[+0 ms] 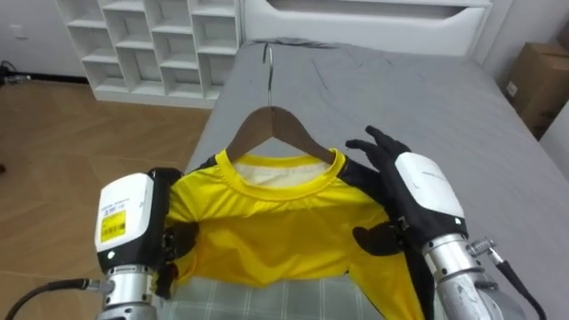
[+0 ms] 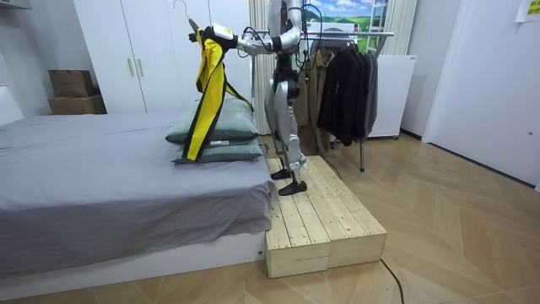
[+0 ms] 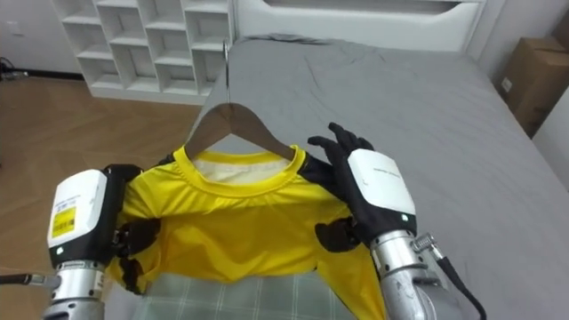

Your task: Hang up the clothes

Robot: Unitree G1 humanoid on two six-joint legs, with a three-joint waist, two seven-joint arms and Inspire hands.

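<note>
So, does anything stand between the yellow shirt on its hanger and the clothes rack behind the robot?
No furniture does. The yellow shirt on its hanger is held up over the bed, while the clothes rack is behind the robot, so its own body is in between. Dark clothes already hang on the rail.

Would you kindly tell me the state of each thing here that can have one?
yellow shirt: on the wooden hanger, held up over the bed
wooden hanger: in the shirt's neck, hook free
right hand: open, at the shirt's shoulder
left hand: at the shirt's other shoulder
wardrobe doors: closed
dark coats: hanging on the rack
</note>
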